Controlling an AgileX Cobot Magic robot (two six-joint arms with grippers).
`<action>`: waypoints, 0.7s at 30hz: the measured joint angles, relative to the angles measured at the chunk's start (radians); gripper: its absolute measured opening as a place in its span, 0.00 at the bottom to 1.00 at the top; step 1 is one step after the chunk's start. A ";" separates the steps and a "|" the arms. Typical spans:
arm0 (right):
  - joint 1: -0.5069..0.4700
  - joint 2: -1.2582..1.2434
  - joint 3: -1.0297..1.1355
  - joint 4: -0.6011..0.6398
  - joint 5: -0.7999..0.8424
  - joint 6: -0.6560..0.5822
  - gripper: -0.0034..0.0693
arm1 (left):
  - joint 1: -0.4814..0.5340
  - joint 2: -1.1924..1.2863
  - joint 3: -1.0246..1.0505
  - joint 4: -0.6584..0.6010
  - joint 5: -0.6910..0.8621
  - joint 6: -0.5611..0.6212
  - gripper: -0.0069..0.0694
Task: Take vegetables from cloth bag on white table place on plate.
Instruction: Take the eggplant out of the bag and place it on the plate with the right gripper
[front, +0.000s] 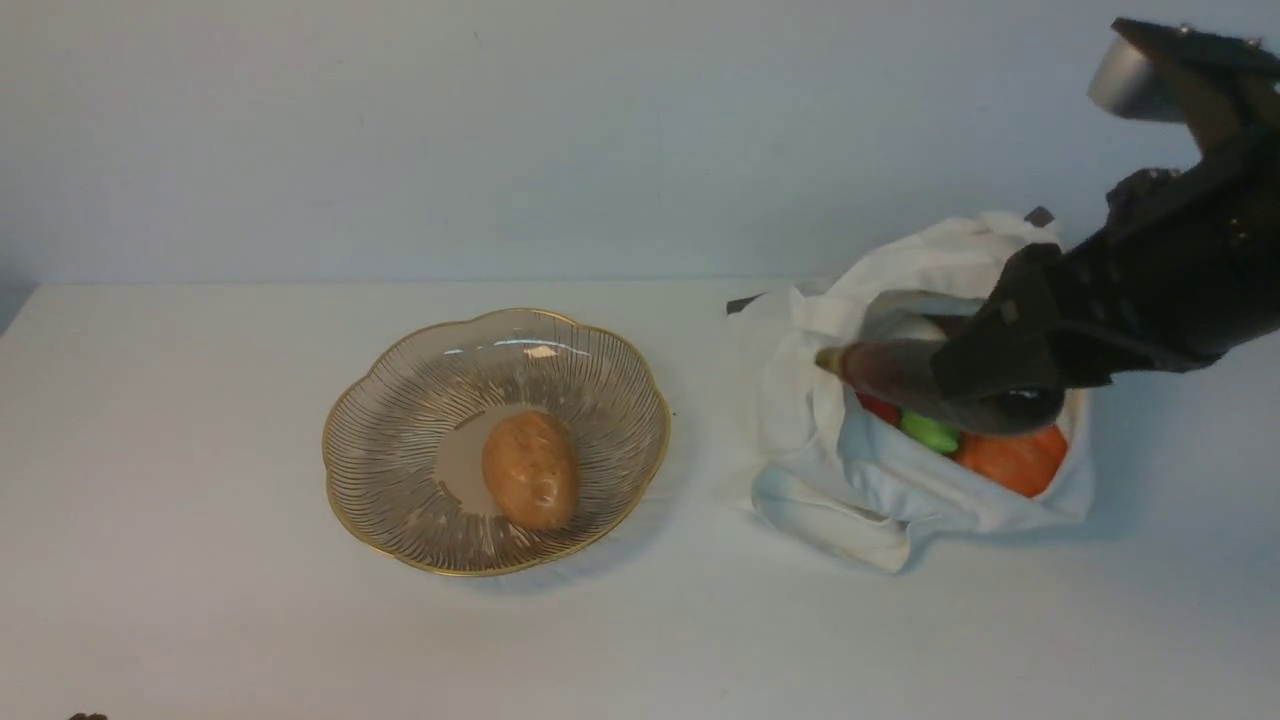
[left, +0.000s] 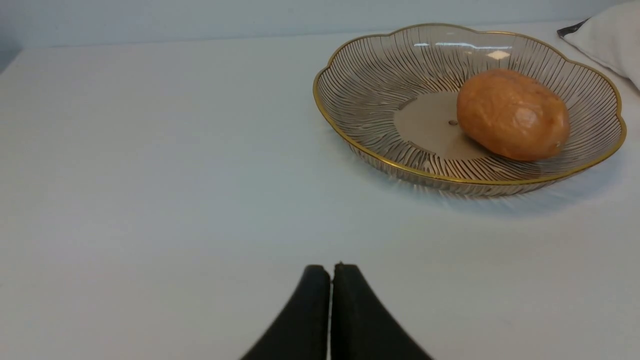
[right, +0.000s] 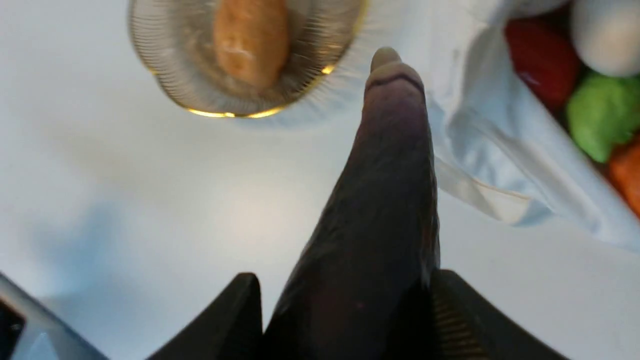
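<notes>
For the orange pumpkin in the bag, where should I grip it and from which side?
I'd come from above, once the tool has put down its eggplant, and straddle the rounded middle of the pumpkin: it is squat, and sits at the bag's open mouth, beside the green pepper.

Cool, moderate light; glints on the plate, soft shadow beside it. Right wrist view: plate blurred.
</notes>
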 joint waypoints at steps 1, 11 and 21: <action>0.000 -0.003 0.000 0.046 -0.006 -0.033 0.58 | 0.000 0.000 0.000 0.000 0.000 0.000 0.08; 0.189 0.176 -0.004 0.196 -0.274 -0.128 0.58 | 0.000 0.000 0.000 0.000 0.000 0.000 0.08; 0.302 0.516 -0.222 0.051 -0.536 -0.104 0.58 | 0.000 0.000 0.000 0.000 0.000 0.000 0.08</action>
